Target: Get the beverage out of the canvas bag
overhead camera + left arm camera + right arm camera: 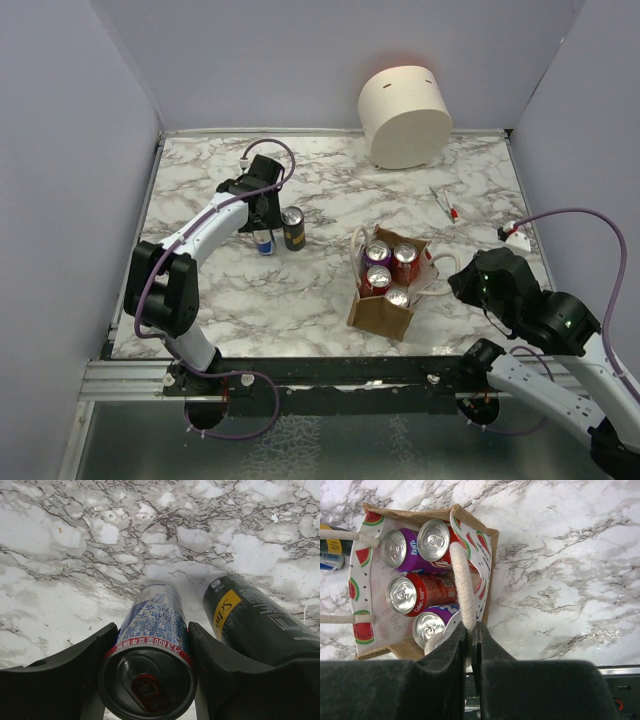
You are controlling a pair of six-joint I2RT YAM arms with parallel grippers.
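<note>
at the left of the marble table, we see the left gripper lowered over a blue-and-white can. the left wrist view shows its two fingers lying against opposite sides of this can, so the pincer is clamped on it. the can is upright, and its base appears to meet the marble. just to its right stands a dark can with a yellow label, near the gripped can but not touching it. both of these cans are outside the bag.

further right, toward the near edge, we find the canvas bag, upright and open at the top, its lining printed with watermelon slices. four cans stand upright inside it in two rows, two purple and two red, their tops level with the rim. behind the bag, by the far wall, a large cream cylinder lies on its side.

at the bag's right side we locate the right gripper. its fingers are pressed almost together, pinching the white rope handle, which runs outward from the bag's right side and into the narrow slit between them.
</note>
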